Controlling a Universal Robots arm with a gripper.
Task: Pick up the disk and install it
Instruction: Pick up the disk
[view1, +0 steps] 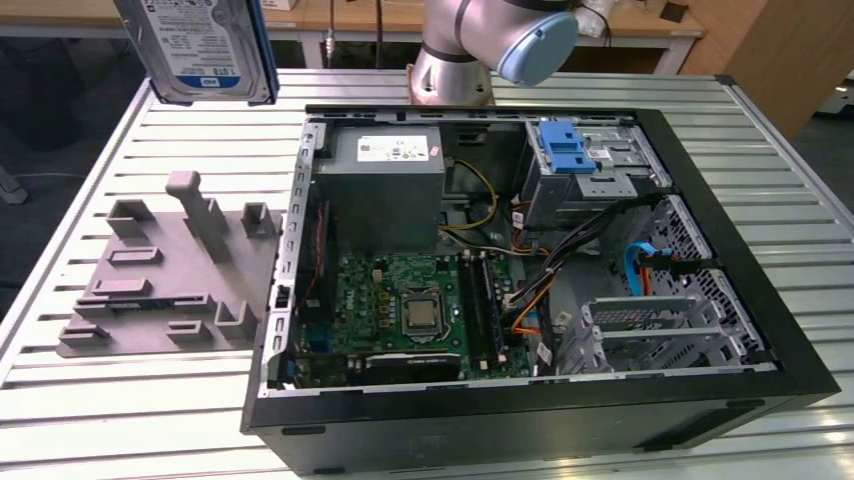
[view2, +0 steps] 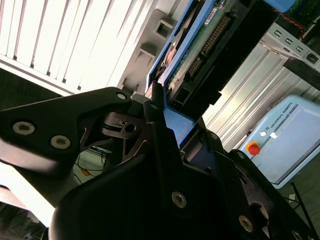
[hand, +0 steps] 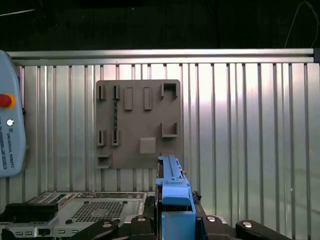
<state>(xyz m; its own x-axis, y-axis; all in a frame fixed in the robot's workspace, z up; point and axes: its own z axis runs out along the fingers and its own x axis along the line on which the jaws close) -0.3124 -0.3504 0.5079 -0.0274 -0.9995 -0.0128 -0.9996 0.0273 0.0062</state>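
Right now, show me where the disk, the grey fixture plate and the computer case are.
disk (view1: 194, 40): exterior view, on its white-and-blue label.
grey fixture plate (hand: 137, 122): first wrist view, on its flat middle.
computer case (view1: 534, 425): exterior view, on its black near wall.

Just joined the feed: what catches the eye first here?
The disk hangs aloft at the exterior view's upper left, the gripper shut on its blue-railed edge in the second wrist view. The open computer case lies on the slatted table, with a grey fixture plate on the exterior view's left.
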